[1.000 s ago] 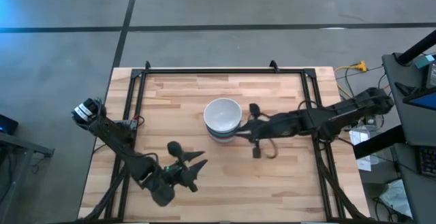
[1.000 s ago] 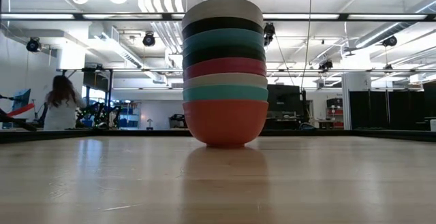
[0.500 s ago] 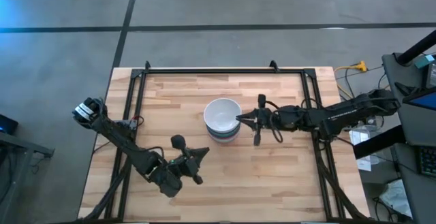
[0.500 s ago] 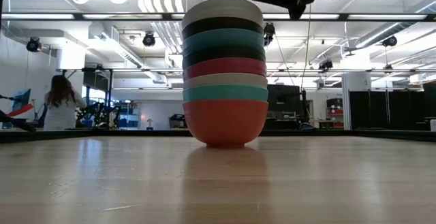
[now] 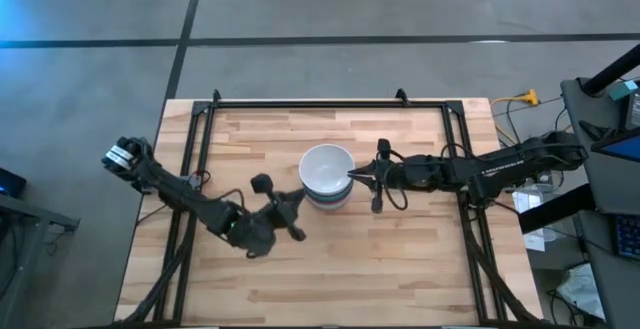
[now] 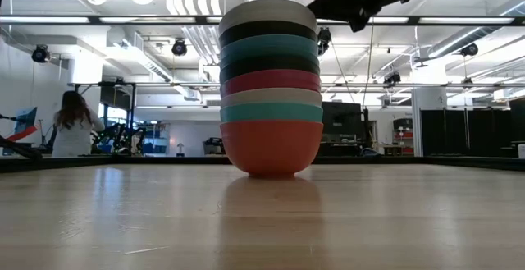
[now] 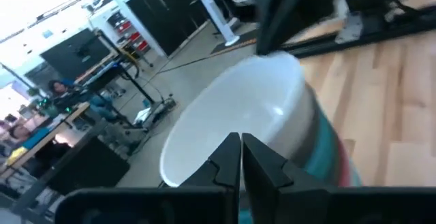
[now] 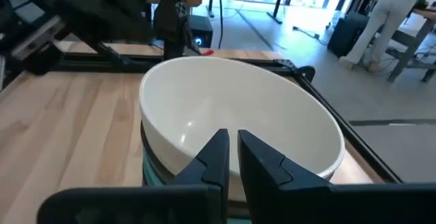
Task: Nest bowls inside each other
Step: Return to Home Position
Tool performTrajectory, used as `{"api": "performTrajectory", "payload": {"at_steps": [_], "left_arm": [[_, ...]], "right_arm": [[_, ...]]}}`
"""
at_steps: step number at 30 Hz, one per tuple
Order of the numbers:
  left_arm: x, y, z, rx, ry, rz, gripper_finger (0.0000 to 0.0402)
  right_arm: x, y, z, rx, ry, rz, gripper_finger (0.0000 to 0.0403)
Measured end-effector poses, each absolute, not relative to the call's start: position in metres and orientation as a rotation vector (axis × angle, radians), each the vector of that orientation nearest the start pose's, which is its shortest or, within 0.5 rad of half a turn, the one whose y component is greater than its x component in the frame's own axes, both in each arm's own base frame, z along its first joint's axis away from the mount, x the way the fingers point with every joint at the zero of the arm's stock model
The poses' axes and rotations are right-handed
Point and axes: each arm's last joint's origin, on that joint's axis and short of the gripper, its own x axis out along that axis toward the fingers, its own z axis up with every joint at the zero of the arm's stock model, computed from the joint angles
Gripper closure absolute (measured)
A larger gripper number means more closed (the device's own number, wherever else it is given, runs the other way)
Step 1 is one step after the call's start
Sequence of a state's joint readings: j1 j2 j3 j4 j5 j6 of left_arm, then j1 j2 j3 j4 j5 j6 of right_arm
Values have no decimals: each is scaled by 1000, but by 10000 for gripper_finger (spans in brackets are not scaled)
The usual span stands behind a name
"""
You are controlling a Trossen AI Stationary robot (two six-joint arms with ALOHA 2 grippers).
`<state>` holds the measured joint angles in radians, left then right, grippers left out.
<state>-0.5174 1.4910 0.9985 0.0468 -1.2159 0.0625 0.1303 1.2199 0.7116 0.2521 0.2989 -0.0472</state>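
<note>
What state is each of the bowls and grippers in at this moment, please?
bowl stack: nested, upright on the table.
top white bowl: seated in the stack, empty.
left gripper: shut, empty, beside the stack.
right gripper: shut, empty, at the stack's opposite side.

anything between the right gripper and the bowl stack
Nothing visible. The right gripper, shut, points at the rim of the top white bowl with no object between; the left gripper sits on the stack's other side.
</note>
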Motion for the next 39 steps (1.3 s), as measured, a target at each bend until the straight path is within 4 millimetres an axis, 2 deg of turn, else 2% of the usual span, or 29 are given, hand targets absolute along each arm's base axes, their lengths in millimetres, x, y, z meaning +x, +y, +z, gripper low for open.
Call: {"api": "performTrajectory", "payload": {"at_steps": [5,13,16,22,27,39], "left_arm": [[282,-107,280,338,289,619,401],[259,-71,285,233,-23,447,402],[255,-54,274,176,-43,393,402],[261,-25,260,69,-39,323,401],[263,-15,258,45,-36,317,401],[260,-10,246,24,4,329,401]], "right_arm": [[263,26,258,-103,279,-174,376],[263,25,260,-112,266,-202,376],[263,21,260,-121,264,-231,376],[264,16,260,-115,264,-242,376],[264,13,260,-93,264,-218,376],[263,12,257,-86,274,-222,376]]}}
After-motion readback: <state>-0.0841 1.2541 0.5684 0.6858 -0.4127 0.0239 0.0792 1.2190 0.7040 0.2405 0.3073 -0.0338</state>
